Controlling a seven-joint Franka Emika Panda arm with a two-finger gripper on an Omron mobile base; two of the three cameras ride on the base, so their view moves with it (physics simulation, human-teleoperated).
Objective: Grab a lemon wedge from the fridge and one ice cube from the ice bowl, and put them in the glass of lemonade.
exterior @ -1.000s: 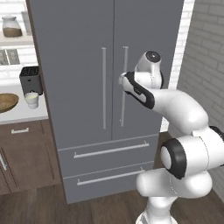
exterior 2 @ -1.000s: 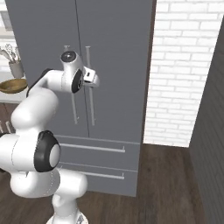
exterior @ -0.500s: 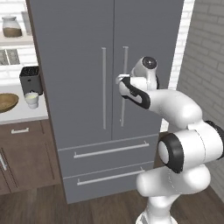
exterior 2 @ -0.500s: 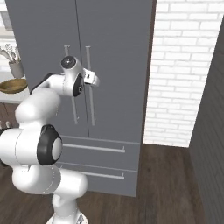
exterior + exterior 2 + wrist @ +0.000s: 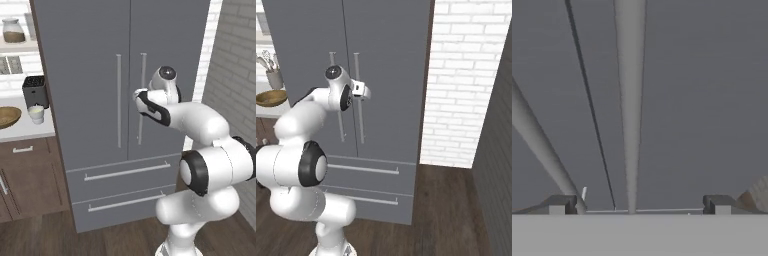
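arm (image 5: 200, 125): glossy white rounded shells | joints: dark grey-black rings and bands | base column: bulbous white segments | wrist cap: round, dark centre | fingertips (image 5: 562, 204): small, dark grey, blocky

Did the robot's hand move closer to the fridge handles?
Yes. The gripper has slid lower along the right door's handle of the fridge, jaws wide open around that bar, not squeezing it yet.

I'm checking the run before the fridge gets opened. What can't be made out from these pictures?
- Lemon wedge: behind the fridge's shut doors, all views.
- Ice cubes: bowl cut by the left base view's edge; its inside can't be read.
- End effector: open around the handle; touch can't be told.
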